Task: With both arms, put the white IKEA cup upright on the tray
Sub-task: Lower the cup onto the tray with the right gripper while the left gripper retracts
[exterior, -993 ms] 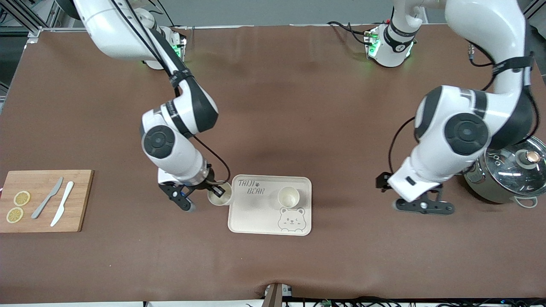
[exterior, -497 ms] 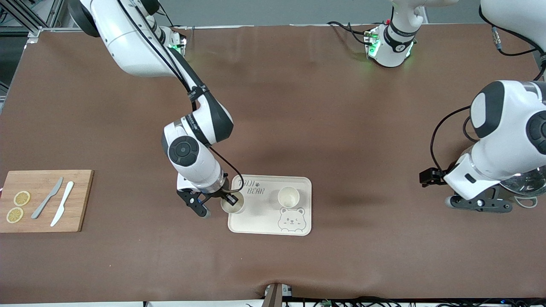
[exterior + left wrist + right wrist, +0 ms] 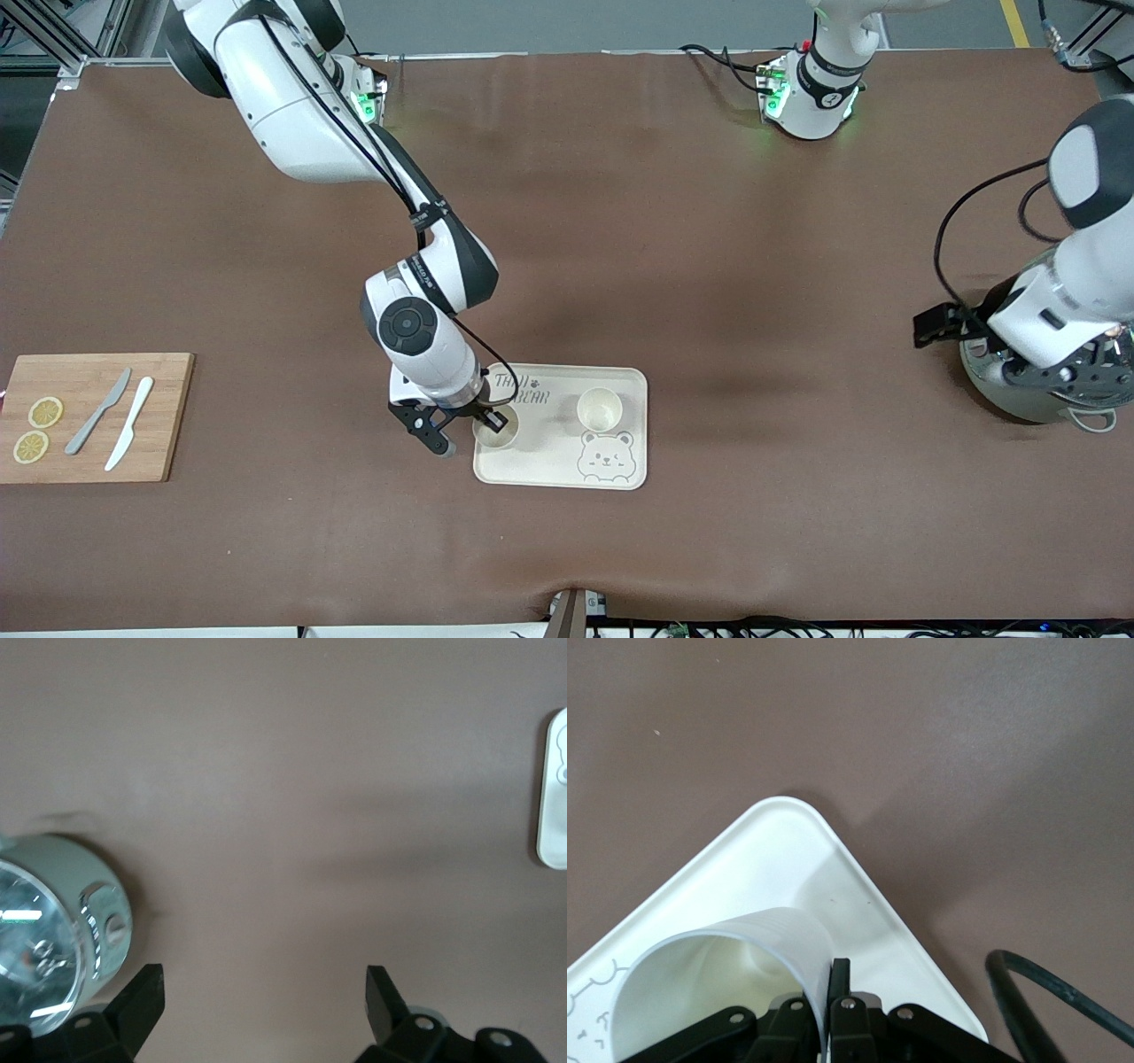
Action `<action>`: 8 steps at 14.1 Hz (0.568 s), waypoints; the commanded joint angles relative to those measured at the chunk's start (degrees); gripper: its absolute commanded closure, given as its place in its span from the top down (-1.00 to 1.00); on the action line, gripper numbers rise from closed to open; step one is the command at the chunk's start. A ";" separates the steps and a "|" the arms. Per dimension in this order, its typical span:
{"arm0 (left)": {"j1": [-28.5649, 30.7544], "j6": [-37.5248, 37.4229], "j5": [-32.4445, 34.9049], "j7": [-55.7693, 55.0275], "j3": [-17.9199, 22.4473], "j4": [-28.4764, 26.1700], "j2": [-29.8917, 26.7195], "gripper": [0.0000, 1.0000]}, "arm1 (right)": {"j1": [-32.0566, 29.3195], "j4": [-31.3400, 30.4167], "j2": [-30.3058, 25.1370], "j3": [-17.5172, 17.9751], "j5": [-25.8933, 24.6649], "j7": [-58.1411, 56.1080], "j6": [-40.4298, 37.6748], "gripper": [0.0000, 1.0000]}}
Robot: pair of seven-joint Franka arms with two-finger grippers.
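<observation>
From the front, the right arm's small black two-finger gripper (image 3: pixel 483 424) has carried a small white plastic cup (image 3: pixel 496 429), mouth up, from just off the tray's edge to over the cream rectangular tray with the grey bear-face drawing (image 3: pixel 562 467), at its end toward the right arm. It pinches the cup's wall. A second white cup (image 3: pixel 599 409) stands upright on the tray near the bear. I judge only lowering and release remain. Meanwhile the left gripper (image 3: pixel 1054 372) has swung away from the tray and now hangs over the pale green pot with a glass lid (image 3: pixel 1019 403), still moving away. A wooden cutting board (image 3: pixel 168 416) with knives and lemon slices lies at the right arm's end.

The left wrist view shows the left gripper (image 3: pixel 264 999) with fingers spread wide and empty, the pot (image 3: pixel 53 930) beneath, the tray's edge (image 3: pixel 554 806) far off.

The right wrist view shows the right gripper (image 3: pixel 831 988) clamped on the cup's rim (image 3: pixel 757 935), above the tray's corner (image 3: pixel 788 828).
</observation>
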 commanded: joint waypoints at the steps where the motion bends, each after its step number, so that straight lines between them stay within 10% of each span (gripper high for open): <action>1: 1.10 -2.86 -1.09 1.44 -0.23 -2.45 -4.52 1.00 | 0.69 1.75 1.64 -0.56 -1.75 1.61 0.09 -1.00; 8: 3.30 -5.94 -1.27 2.85 -0.24 -2.62 -8.66 1.00 | 1.31 1.66 3.05 -0.56 -2.11 1.61 2.20 -1.00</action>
